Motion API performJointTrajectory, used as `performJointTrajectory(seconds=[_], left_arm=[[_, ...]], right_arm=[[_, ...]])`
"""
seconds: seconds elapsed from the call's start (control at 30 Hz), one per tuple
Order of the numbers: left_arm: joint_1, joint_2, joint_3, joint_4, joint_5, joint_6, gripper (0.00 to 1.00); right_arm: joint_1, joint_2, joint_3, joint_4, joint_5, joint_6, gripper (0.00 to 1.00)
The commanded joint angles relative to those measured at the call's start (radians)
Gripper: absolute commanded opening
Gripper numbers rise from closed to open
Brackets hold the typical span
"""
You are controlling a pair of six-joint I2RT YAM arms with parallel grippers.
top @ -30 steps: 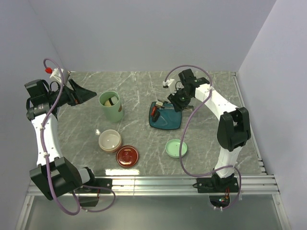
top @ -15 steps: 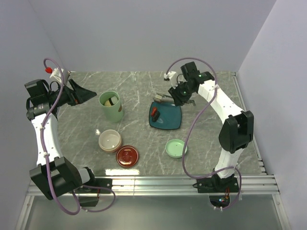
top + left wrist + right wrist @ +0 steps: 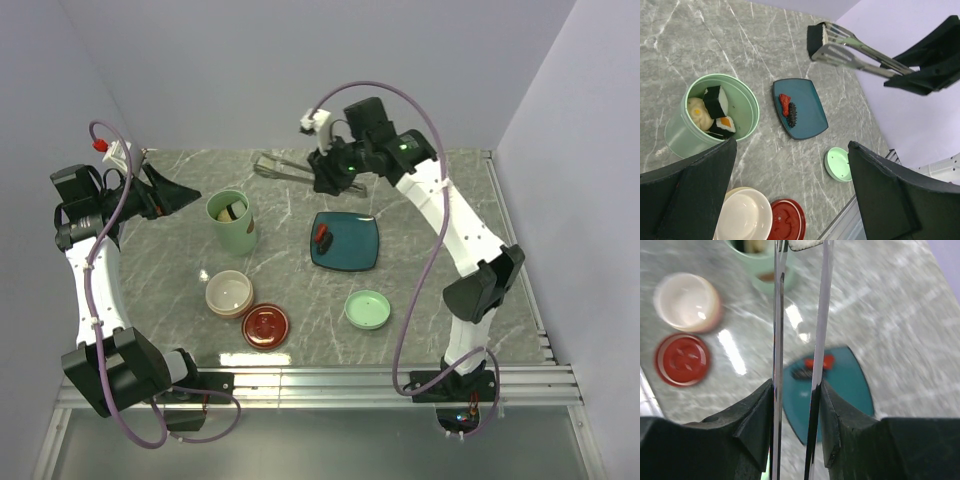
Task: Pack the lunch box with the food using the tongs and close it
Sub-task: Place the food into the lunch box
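Observation:
My right gripper [image 3: 332, 172] is shut on the silver tongs [image 3: 285, 166], held above the table's back, left of the plate. The tongs' tips pinch a dark-and-white sushi piece [image 3: 816, 40]. In the right wrist view the two thin arms of the tongs [image 3: 778, 315] run between my fingers. The mint-green pot [image 3: 232, 222] stands open with sushi pieces and a beige ball [image 3: 695, 107] inside. A red piece and a dark piece [image 3: 322, 236] lie on the dark teal plate [image 3: 355, 248]. My left gripper [image 3: 178, 197] hangs open left of the pot, holding nothing.
The mint-green lid [image 3: 367, 309] lies flat in front of the plate. The empty cream bowl [image 3: 229, 293] and the dark-red lid [image 3: 265, 326] sit side by side near the front edge. A metal rail [image 3: 330, 380] borders the table's front.
The right arm has lifted the tongs off the plate and swung them up and to the left, toward the back, with a piece in the tips. The left arm has not moved.

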Motion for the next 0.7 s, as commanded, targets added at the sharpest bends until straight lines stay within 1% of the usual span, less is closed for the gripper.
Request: performJointTrajectory(seconds=[0.0, 0.23, 0.43, 0.67], left_arm=[[0.005, -0.018, 0.007, 0.04, 0.017, -0.012, 0.99], [0.004, -0.022, 0.001, 0.033, 0.017, -0.002, 0.99], [0.004, -0.039, -0.037, 0.103, 0.023, -0.058, 0.99], [0.005, -0.035, -0.028, 0.077, 0.017, -0.037, 0.99]], right_arm=[[0.058, 0.054, 0.092, 0.063, 0.0, 0.064, 0.38], [0.144, 0.126, 0.148, 0.111, -0.008, 0.119, 0.39], [0.184, 0.18, 0.159, 0.151, -0.017, 0.15, 0.4], [0.225, 0.229, 0.18, 0.145, -0.017, 0.159, 0.41]])
